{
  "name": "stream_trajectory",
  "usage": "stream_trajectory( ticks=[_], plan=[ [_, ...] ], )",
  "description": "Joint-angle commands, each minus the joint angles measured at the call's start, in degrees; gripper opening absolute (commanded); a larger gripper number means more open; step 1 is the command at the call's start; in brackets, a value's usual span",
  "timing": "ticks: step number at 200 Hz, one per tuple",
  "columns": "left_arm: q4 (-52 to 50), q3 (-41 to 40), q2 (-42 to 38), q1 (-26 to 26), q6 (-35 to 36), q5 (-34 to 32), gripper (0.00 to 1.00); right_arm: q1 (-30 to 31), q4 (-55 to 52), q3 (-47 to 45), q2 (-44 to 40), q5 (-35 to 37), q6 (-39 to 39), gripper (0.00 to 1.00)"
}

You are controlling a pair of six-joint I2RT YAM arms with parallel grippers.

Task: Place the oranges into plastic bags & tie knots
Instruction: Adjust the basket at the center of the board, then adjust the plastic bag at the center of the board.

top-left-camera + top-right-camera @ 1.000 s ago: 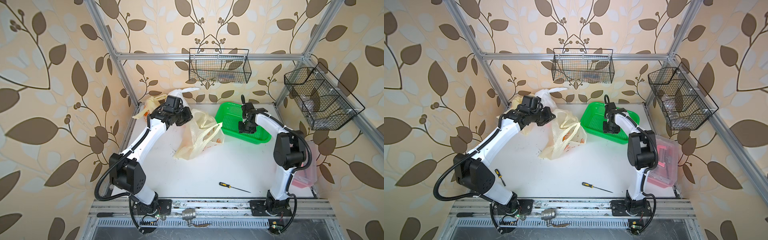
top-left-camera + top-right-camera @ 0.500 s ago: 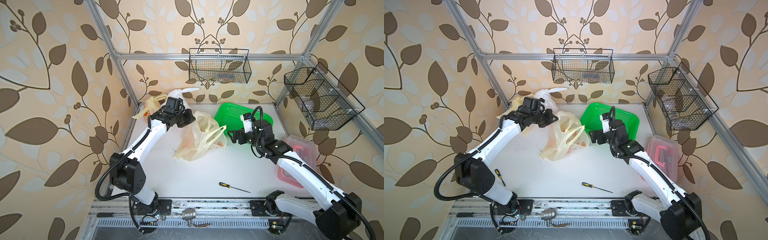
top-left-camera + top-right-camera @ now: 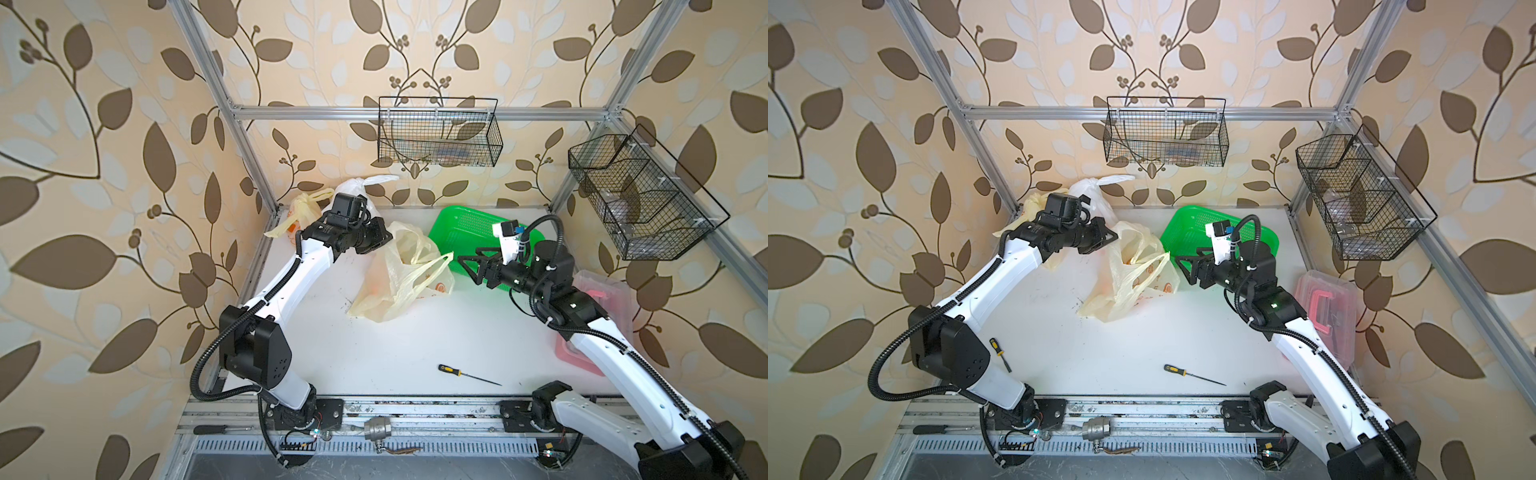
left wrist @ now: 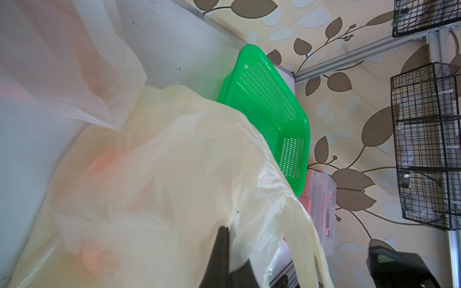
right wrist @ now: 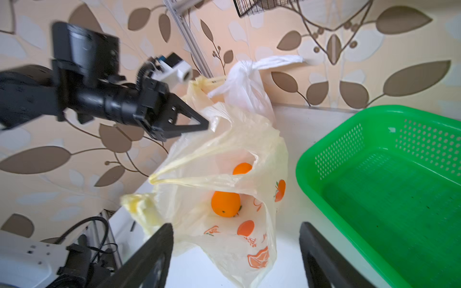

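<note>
In both top views the open yellow bag slumps on the table just below the middle of the frame, its mouth pulled up toward the upper left. The left gripper is clenched on the bag's rim there, with the thin plastic pinched between its fingers and stretched taut (the right wrist view shows this best, left of centre). Inside the bag that view also shows the oranges. One lies low beside the printed side, and the second orange sits deeper, half hidden by a fold. From above they are only an orange blur through the plastic.

The right gripper hangs just right of the bag, in front of the green basket. Its fingers are spread wide and grasp nothing. Its tips point at the bag's loose handle and are close to it, though I cannot tell whether they touch.

At the upper left of the table, behind the left arm, stands a white bag closed with a knot, with strap ends sticking out. A second yellow bag sits beside it, nearer the corner. A screwdriver lies low on the table, right of centre. A clear box with a pink handle sits at the table's right edge.
</note>
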Motion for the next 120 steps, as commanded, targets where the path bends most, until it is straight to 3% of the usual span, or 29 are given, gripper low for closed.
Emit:
stream_trajectory(
  ticks=[1, 21, 45, 101, 120],
  plan=[
    [1.1, 0.2, -1.0, -0.2, 1.1, 0.5, 0.0, -0.2, 2.1, 0.3, 0.5, -12.7, 2.4, 0.79],
    [1.0, 0.3, -0.9, -0.2, 1.1, 0.3, 0.0, 1.7, 4.7, 1.1, 1.7, -15.8, 5.1, 0.79],
    [1.2, 0.0, -0.8, -0.2, 1.0, 0.5, 0.0, 4.5, 1.2, 4.2, 4.8, -12.0, 3.6, 0.75],
    [1.3, -0.3, -0.9, -0.2, 1.1, 0.7, 0.0, 5.8, 9.0, 4.7, 7.9, -9.5, 7.9, 0.61],
    [1.1, -0.1, -0.9, -0.2, 1.1, 0.6, 0.0, 6.2, 8.1, 5.6, 9.0, -7.5, 7.9, 0.4]
  ],
)
